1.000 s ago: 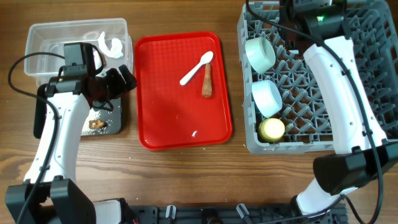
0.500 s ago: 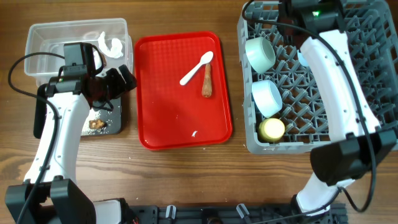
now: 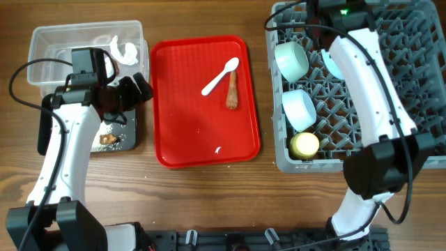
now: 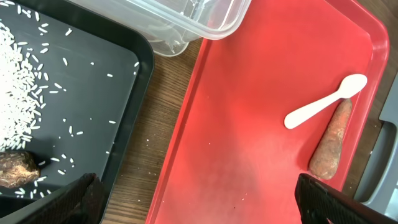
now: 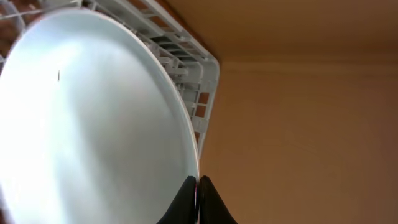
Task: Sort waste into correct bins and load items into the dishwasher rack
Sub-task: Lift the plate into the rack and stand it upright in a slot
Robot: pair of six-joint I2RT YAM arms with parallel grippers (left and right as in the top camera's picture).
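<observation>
My right gripper (image 5: pixel 198 188) is shut on the rim of the pale blue plate (image 5: pixel 93 124), which it holds on edge over the back of the grey dishwasher rack (image 3: pixel 418 42); the plate also shows in the overhead view (image 3: pixel 332 64). Two bowls (image 3: pixel 291 61) (image 3: pixel 300 109) and the yellow cup (image 3: pixel 304 145) sit in the rack. My left gripper (image 4: pixel 199 208) is open and empty over the gap between the black tray (image 4: pixel 124 124) and the red tray (image 4: pixel 249 124). The white spoon (image 4: pixel 324 102) and the carrot-like stick (image 4: pixel 328 142) lie on the red tray. The wrapper is out of view.
The black tray holds loose rice (image 4: pixel 22 74) and a brown lump (image 4: pixel 15 169). The clear tub (image 3: pixel 42 42) behind it holds crumpled white paper (image 3: pixel 127 52). A small white speck (image 3: pixel 218 150) lies on the red tray.
My right arm has swung left over the back of the rack with the plate, which now shows beside the arm. The left arm has not moved.
</observation>
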